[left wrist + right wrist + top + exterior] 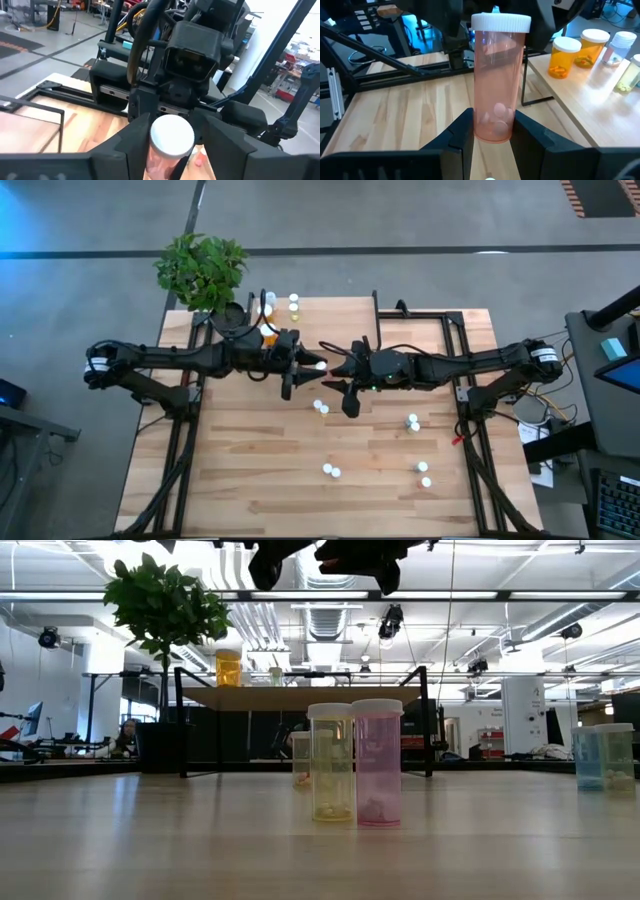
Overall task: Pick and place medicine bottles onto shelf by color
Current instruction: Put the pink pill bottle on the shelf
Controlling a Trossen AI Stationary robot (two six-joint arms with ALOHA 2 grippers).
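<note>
The right hand [492, 142] pinches a pink medicine bottle [499, 80] by its base, white cap pointing toward the left hand [172, 145]. The left hand's fingers [135, 137] flank the cap end; contact cannot be confirmed. Both hands meet above the bench [260, 470], just beside the shelf [580, 107], which carries orange bottles [562, 57].

Pink bottle [499, 80] tilted, aloft; others scattered.
</note>
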